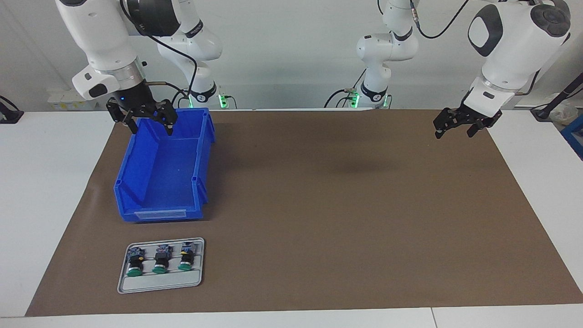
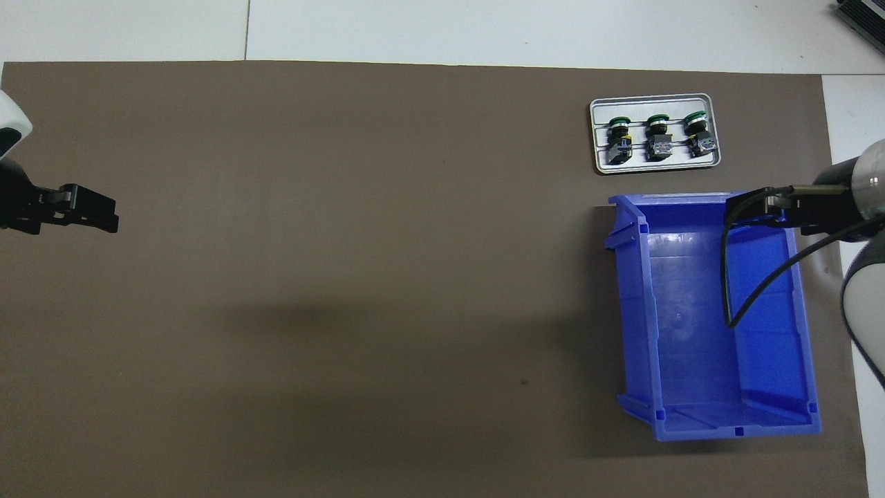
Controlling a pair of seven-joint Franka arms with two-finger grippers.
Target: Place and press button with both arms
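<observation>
Three buttons with green caps lie side by side on a small grey tray (image 1: 159,286) (image 2: 657,165) at the right arm's end of the table: one (image 1: 134,263) (image 2: 619,138), a middle one (image 1: 160,259) (image 2: 657,137) and a third (image 1: 186,257) (image 2: 698,135). My right gripper (image 1: 151,128) (image 2: 743,211) hangs open and empty over the blue bin (image 1: 159,187) (image 2: 691,318), above the bin's end nearest the tray. At the other end of the table my left gripper (image 1: 454,132) (image 2: 110,214) is raised over the edge of the brown mat, open with nothing in it.
The blue bin is empty and stands between the robots and the tray. A brown mat (image 1: 341,205) (image 2: 346,277) covers most of the white table. A black cable (image 2: 726,277) from the right arm hangs over the bin.
</observation>
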